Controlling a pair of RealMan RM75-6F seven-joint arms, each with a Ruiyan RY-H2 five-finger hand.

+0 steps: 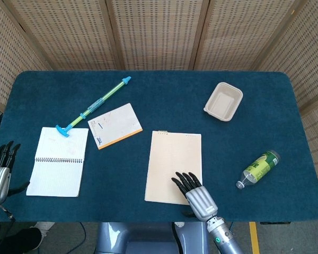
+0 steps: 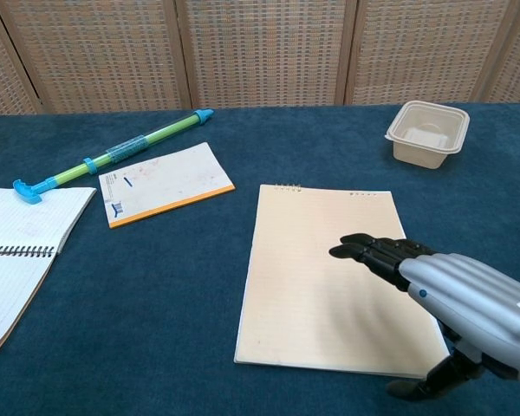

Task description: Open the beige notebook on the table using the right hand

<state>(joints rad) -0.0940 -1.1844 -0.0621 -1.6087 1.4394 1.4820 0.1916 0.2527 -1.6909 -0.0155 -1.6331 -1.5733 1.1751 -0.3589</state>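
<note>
The beige notebook (image 1: 174, 165) (image 2: 325, 277) lies closed and flat at the middle front of the blue table, its binding along the far edge. My right hand (image 1: 193, 191) (image 2: 442, 290) hovers over the notebook's near right corner, fingers stretched forward and apart, holding nothing. Its thumb (image 2: 433, 379) hangs below near the front edge. Whether the fingertips touch the cover I cannot tell. My left hand (image 1: 0, 166) waits at the table's left edge in the head view, fingers extended, nothing in it.
An open spiral notebook (image 1: 58, 161) lies at the left front. A white pad with an orange edge (image 1: 115, 125) and a green-blue pump tube (image 1: 94, 106) sit behind it. A beige tray (image 1: 223, 101) stands far right; a green bottle (image 1: 258, 168) lies right of the notebook.
</note>
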